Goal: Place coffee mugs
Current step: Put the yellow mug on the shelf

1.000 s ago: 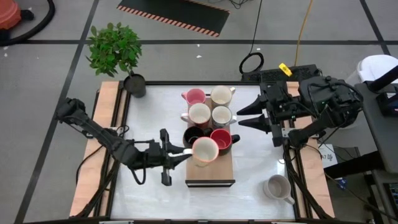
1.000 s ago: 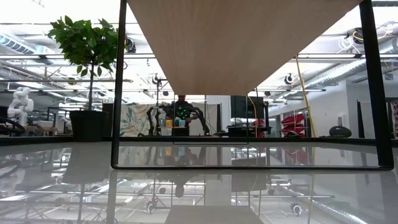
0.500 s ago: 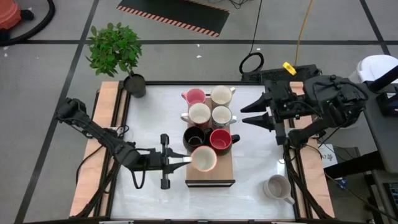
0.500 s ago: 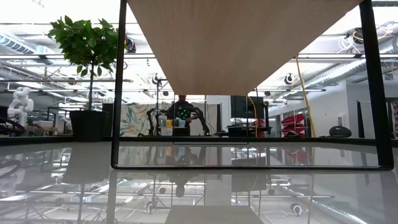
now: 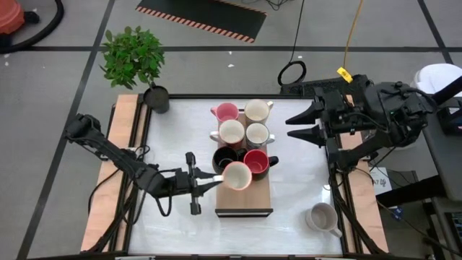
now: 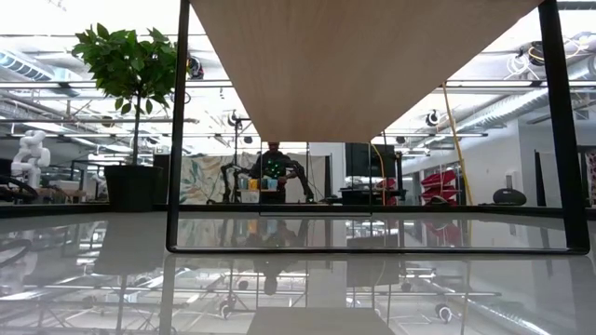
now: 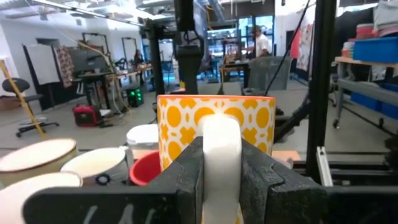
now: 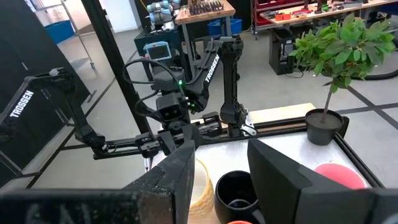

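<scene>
High view | mugs (image 5: pixel 246 135): eight, seemingly | left end effector (image 5: pixel 216 178) grips yellow-patterned mug (image 5: pixel 237 175) | right end effector (image 5: pixel 297 126) parted

The low view sees under a wooden board (image 6: pixel 363 65) and misses every mug and both arms. In the left wrist view, the left hand (image 7: pixel 222 180) covers the bottom of the yellow-patterned mug (image 7: pixel 214 127) it grips by the handle. Beside that hand, two cream mugs (image 7: pixel 37 155) are cut off by the edge. Far-off people are too small to make out.

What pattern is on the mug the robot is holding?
The mug has orange-yellow shapes on white, best seen in the left wrist view.
</scene>
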